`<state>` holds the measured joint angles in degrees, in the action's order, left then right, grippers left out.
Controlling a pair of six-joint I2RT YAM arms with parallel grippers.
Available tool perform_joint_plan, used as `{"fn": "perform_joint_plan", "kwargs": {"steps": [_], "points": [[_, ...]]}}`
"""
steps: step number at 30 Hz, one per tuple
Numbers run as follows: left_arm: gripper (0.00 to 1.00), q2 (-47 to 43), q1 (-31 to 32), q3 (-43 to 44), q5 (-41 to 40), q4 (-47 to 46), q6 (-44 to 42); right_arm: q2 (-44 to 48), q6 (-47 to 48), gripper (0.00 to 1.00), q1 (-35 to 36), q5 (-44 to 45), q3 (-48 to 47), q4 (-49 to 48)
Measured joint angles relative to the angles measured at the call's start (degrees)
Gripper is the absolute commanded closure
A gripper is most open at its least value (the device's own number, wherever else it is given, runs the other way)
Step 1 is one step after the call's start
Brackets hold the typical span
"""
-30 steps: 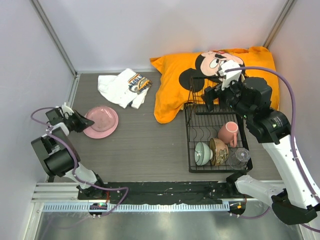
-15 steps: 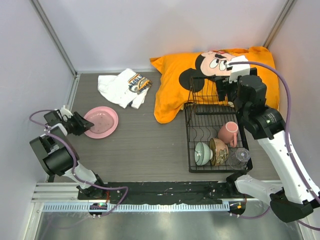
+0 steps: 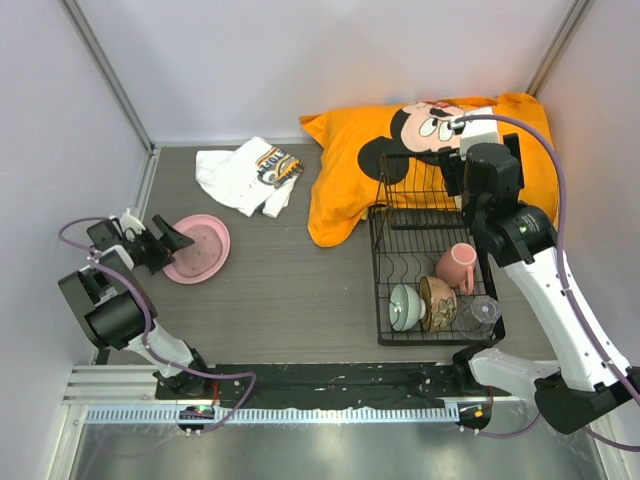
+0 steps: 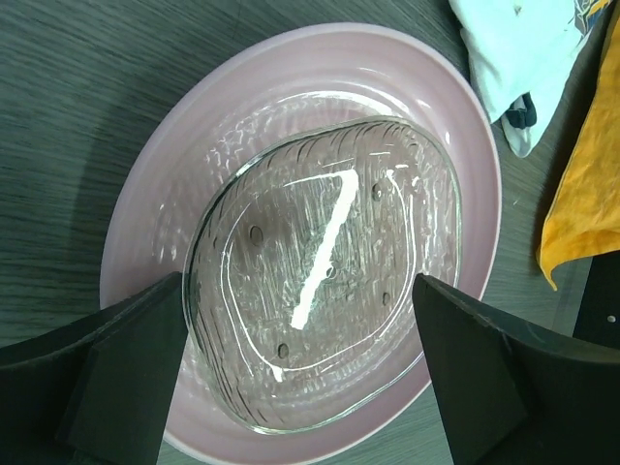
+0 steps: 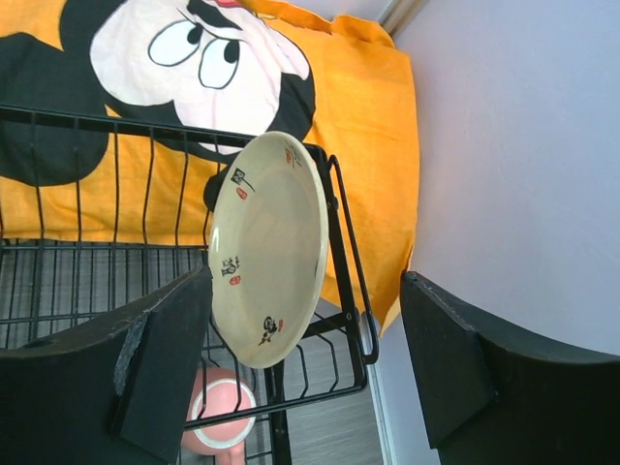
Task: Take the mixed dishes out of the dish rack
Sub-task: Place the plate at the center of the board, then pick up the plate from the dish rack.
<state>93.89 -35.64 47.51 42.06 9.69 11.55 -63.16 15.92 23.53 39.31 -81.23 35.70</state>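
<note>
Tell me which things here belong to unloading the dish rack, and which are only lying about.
Job in hand:
dish rack, cream plate, pink mug, pale green bowl, brown patterned bowl, small clear glass, pink plate, glass dish lying on it.

Lying about:
orange Mickey Mouse pillow, white folded cloth.

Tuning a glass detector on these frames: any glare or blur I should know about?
Left wrist: a white glare streak crosses the clear glass dish in the pink plate; fingers dark, soft. Right wrist: tan plate sharp, evenly lit. Top external: bright reflection on the metal strip.
</note>
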Motion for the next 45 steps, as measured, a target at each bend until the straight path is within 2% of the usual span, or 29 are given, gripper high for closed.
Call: {"fn": "perform_joint_plan", "kwargs": {"steps": [24, 32, 37, 42, 45], "points": [[0.00, -2.9, 0.0, 3.5, 2.4, 2.7, 2.2, -2.2, 0.2, 0.27, -6.7, -2.4, 4.9, -3.0], [0.00, -8.0, 0.0, 6.0, 4.3, 3.3, 3.0, -4.0, 0.2, 0.42, -9.5, -5.6, 7.6, -4.5], [0.00, -12.0, 0.9, 7.3, 4.4, 4.1, 2.5, -5.4, 0.1, 0.56, -10.2, -6.8, 8.0, -5.2], [0.00, -18.0, 4.0, 8.0, 2.9, 4.9, 0.7, -5.5, 0.1, 0.70, -10.6, -7.1, 8.0, -6.5], [0.00, -21.2, 6.8, 8.5, 1.6, 5.4, -0.4, -5.5, 0.0, 0.73, -10.7, -7.1, 7.9, -7.0]]}}
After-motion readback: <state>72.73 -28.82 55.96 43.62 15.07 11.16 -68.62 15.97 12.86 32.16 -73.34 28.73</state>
